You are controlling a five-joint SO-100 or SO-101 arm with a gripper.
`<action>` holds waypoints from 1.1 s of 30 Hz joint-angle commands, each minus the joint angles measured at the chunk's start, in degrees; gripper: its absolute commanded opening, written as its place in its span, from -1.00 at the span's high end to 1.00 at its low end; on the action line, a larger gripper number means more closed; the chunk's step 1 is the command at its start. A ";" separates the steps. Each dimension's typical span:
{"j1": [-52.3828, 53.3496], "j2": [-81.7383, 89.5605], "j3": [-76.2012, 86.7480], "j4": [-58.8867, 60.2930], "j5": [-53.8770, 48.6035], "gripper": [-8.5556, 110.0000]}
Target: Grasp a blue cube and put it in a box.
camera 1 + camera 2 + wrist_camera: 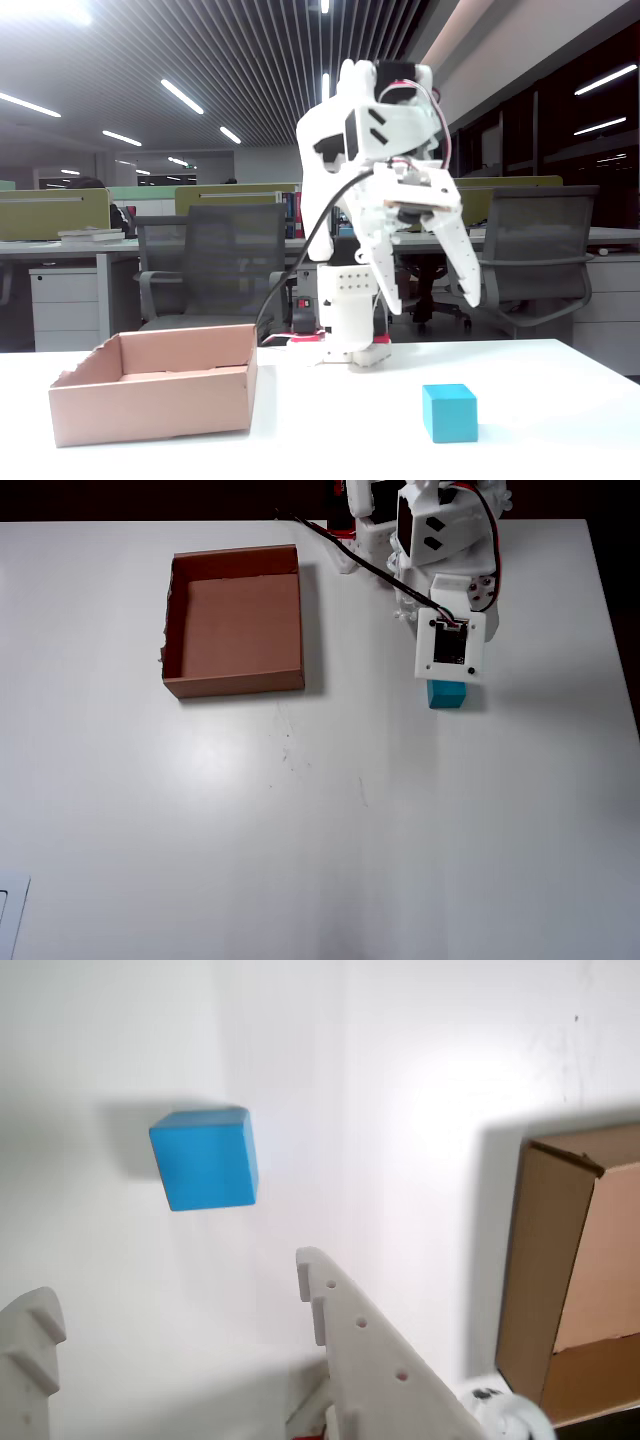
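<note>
The blue cube (205, 1158) sits on the white table, just ahead of my gripper (170, 1280) in the wrist view. In the fixed view my gripper (428, 297) hangs open above the cube (449, 412), well clear of it, holding nothing. From overhead the arm's wrist (450, 648) covers the fingers and most of the cube (447, 696). The box (150, 395), a low tan cardboard tray, stands empty at the left of the fixed view. It also shows in the overhead view (235, 683) and at the right edge of the wrist view (580, 1260).
The arm's base (372, 510) stands at the table's far edge. The white table (330, 820) spreads wide toward the near side. Office chairs and desks (215, 260) lie beyond the table in the fixed view.
</note>
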 commanded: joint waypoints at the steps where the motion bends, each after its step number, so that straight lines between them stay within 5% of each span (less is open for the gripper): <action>1: -0.88 -0.97 1.14 -5.01 0.26 0.34; 11: -2.29 -4.13 12.48 -17.67 0.26 0.34; 33: -1.32 -10.81 14.85 -24.87 0.26 0.21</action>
